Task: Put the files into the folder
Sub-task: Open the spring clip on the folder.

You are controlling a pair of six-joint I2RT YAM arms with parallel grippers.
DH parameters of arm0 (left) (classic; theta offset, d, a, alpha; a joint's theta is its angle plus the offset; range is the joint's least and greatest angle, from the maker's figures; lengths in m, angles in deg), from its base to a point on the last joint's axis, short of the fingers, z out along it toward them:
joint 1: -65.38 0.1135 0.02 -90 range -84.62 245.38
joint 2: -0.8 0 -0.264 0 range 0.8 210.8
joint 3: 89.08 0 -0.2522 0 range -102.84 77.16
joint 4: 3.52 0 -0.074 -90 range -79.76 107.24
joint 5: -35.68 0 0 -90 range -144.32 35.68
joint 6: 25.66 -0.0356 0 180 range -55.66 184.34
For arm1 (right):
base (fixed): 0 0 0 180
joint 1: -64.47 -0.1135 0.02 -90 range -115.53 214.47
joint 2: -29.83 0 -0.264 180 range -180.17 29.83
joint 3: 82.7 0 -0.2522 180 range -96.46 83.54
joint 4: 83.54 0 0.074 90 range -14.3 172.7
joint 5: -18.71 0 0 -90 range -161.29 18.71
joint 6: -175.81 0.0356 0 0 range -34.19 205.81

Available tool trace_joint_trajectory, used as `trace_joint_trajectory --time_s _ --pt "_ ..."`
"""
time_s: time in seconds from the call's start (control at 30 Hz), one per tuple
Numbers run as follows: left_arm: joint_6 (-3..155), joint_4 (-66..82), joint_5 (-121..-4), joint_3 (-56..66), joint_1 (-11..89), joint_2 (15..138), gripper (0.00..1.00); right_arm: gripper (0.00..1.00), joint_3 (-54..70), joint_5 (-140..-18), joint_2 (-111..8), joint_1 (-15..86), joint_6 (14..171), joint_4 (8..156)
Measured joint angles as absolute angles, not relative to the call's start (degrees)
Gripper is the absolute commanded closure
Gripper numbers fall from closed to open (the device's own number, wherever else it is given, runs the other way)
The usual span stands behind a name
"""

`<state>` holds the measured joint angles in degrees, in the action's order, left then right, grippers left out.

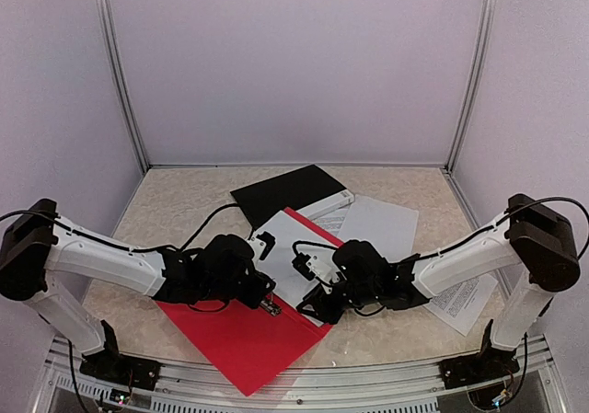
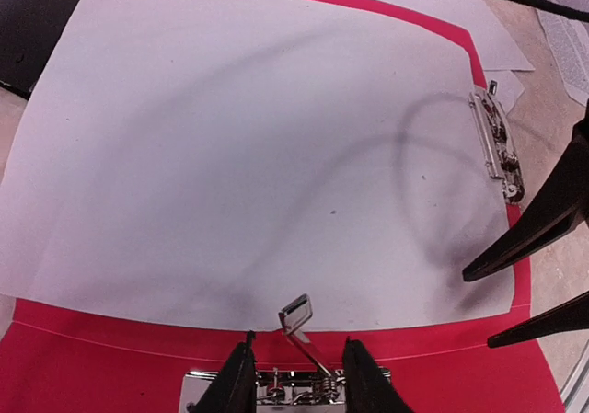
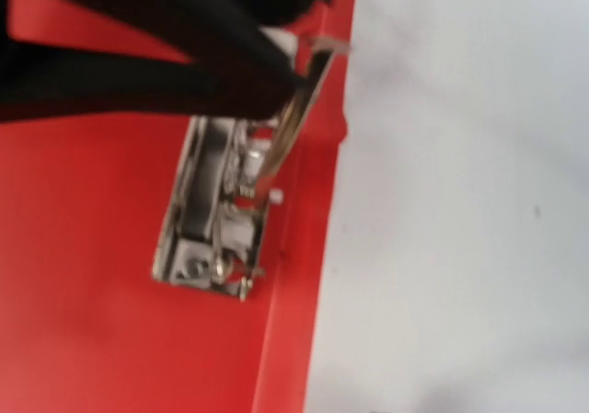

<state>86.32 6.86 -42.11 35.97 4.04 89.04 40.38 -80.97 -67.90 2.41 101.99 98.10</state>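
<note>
Nearest, on the near strip of the red folder: the spring clip, its lever standing up. The left gripper straddles it with the fingers partly apart, one each side of the lever. They look clear of the lever, so it holds nothing.

One blank file lies flat inside the folder, its near edge just short of the clip, with the lever tip over that edge.

Looks like the clamping step. To do it well:
- keep the lever up
- slide the sheet square under the clamp bar
- then press the lever flat, pushing near its tip

The right gripper is at the folder's right side by the sheet's near corner, fingers parted and empty. I can't tell if it touches the paper. It would do well to pin that corner so the sheet doesn't skew. The right wrist view is blurred, but shows a clip and its lever close up beside the sheet.

A second clip on the folder's right edge is lying flat.

Beyond and right of the folder, more files are loose on the table, one printed sheet off the right side. Farthest back is a black folder.
</note>
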Motion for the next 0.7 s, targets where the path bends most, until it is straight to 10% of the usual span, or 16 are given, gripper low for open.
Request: trace_joint_trajectory --time_s 0.37,0.7 --pt "86.25 8.65 -43.38 36.38 4.58 85.15 0.44 0.71 42.26 -79.98 -65.59 2.41 103.72 100.07" --pt "85.05 9.00 -49.52 33.17 8.08 94.46 0.49 0.72 44.14 -78.25 -64.01 2.41 104.64 100.15"
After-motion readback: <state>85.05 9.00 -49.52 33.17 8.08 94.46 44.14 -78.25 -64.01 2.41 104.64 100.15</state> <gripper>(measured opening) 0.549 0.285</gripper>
